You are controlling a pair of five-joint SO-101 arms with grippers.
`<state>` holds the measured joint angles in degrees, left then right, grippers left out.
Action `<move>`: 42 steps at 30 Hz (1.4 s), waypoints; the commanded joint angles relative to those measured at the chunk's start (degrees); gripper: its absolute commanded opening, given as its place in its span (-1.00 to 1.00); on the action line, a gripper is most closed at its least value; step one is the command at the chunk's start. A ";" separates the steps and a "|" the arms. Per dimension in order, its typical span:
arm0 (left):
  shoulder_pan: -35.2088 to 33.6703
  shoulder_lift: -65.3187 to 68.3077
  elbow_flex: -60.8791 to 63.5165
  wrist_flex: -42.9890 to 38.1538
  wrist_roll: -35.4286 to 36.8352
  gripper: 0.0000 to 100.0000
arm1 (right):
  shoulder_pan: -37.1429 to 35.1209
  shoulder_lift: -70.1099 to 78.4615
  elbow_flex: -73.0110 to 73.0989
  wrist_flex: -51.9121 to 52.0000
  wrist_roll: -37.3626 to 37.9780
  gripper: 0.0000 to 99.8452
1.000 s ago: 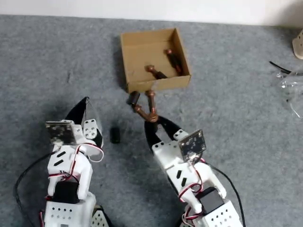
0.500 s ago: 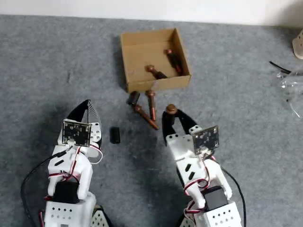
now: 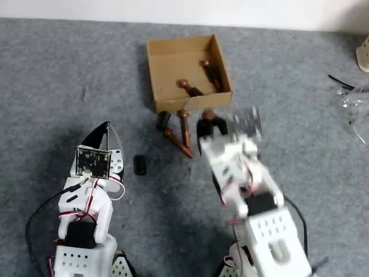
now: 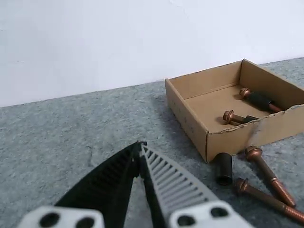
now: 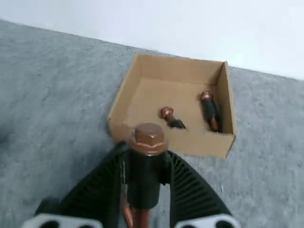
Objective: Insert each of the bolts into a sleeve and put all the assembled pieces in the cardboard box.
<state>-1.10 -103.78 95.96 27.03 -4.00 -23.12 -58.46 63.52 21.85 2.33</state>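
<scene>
My right gripper (image 5: 145, 183) is shut on an assembled piece, a copper bolt in a black sleeve (image 5: 145, 175), held upright just short of the cardboard box (image 5: 137, 76). From above, that bolt head (image 3: 208, 115) sits right at the box's near wall (image 3: 193, 102). Two assembled pieces (image 3: 210, 74) (image 3: 189, 88) lie inside the box. Two bare bolts (image 3: 183, 126) (image 3: 176, 142) and a black sleeve (image 3: 162, 120) lie on the carpet in front of the box. Another black sleeve (image 3: 140, 164) lies beside my left gripper (image 4: 141, 154), which is shut and holds nothing.
Grey carpet covers the table. Clear plastic items and a black cable (image 3: 349, 98) lie at the far right edge. A white wall (image 4: 118, 38) rises behind the box.
My right gripper has closed on an assembled piece, lifted it and carried it toward the box's near wall. My left arm shifted slightly, then held still.
</scene>
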 commanded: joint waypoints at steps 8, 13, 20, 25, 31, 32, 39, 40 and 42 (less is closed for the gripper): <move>-0.48 -0.48 1.19 0.09 -0.35 -0.98 | 5.41 52.70 -49.54 0.04 0.18 -0.99; -0.40 -0.48 1.19 0.09 -0.35 -0.98 | 11.03 70.20 -67.74 0.22 0.18 -0.99; -0.22 -0.48 1.19 0.00 -0.35 -0.98 | 12.70 88.04 -90.86 17.10 0.35 -0.99; -0.22 -0.48 1.19 0.00 -0.44 -0.98 | 12.62 97.10 -105.54 27.82 0.44 -0.99; -0.13 -0.48 1.19 0.00 -0.44 -0.98 | 10.95 105.36 -116.53 34.86 0.44 -0.99; -0.13 -0.48 1.19 0.00 -0.44 -0.98 | 10.33 106.59 -117.85 35.91 0.44 -0.99; -0.13 -0.48 1.19 0.00 -0.44 -0.98 | 7.60 112.31 -126.11 42.68 0.44 -0.99; -0.13 -0.48 1.19 0.00 -0.44 -0.98 | 7.52 112.84 -127.08 43.38 0.44 -0.99; -0.13 -0.48 1.19 0.00 -0.44 -0.98 | 7.52 113.71 -128.92 44.62 0.44 -0.96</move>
<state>-1.10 -103.78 95.96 27.03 -4.09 -14.59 56.88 -59.74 64.66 2.24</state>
